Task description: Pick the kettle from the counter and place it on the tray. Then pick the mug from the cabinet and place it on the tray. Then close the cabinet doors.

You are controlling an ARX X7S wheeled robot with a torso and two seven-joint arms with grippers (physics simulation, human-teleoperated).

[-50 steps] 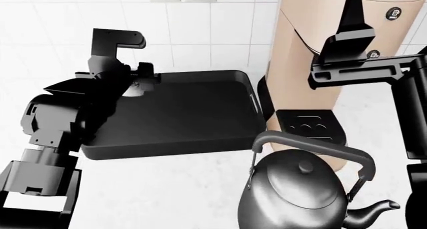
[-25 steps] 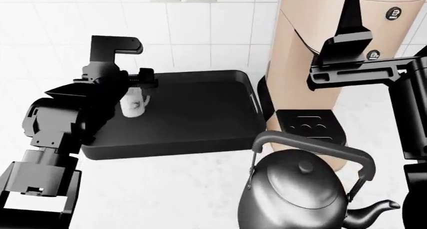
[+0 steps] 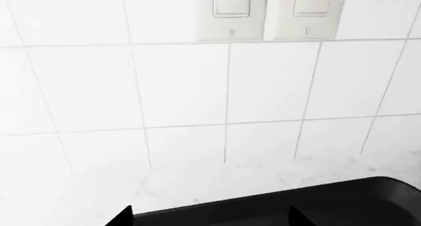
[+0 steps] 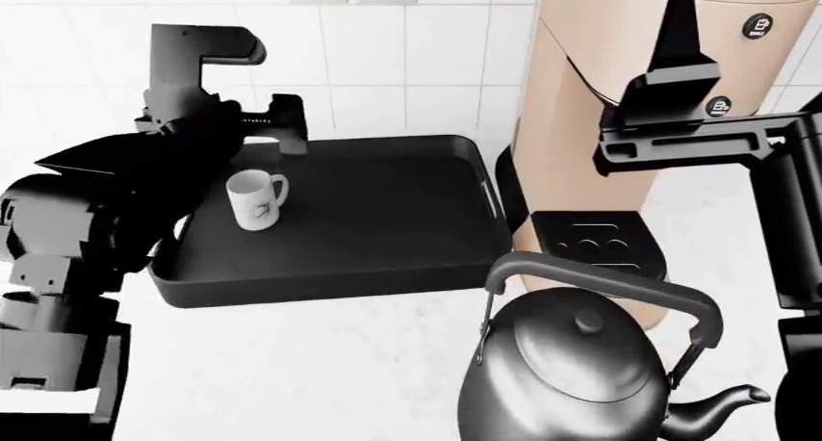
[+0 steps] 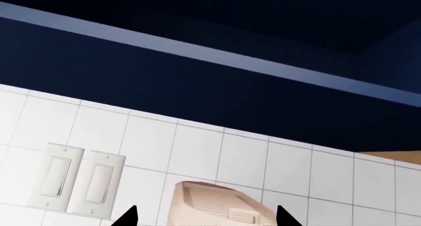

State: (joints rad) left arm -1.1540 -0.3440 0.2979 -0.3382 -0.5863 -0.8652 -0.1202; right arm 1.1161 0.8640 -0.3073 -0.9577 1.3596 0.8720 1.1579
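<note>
The white mug (image 4: 257, 199) stands upright on the left part of the dark tray (image 4: 334, 279), free of any finger. My left gripper (image 4: 273, 99) hangs open above and just behind the mug; in the left wrist view its fingertips (image 3: 122, 217) sit wide apart over the tray's far rim (image 3: 276, 208). The shiny grey kettle (image 4: 578, 374) rests on the white counter (image 4: 308, 364) in front of the tray, to the right. My right gripper (image 5: 206, 217) is raised high and open, holding nothing. A dark blue cabinet (image 5: 197, 63) shows overhead; its doors are out of view.
A tall beige coffee machine (image 4: 603, 94) rises right of the tray, just behind the kettle, with my right arm (image 4: 694, 138) across its front. The tiled wall with two light switches (image 3: 263, 11) backs the counter.
My left gripper has let go of the mug and risen up and left. The mug, partly hidden behind the fingers a second ago, now stands alone on the tray. The right arm has stayed still.
</note>
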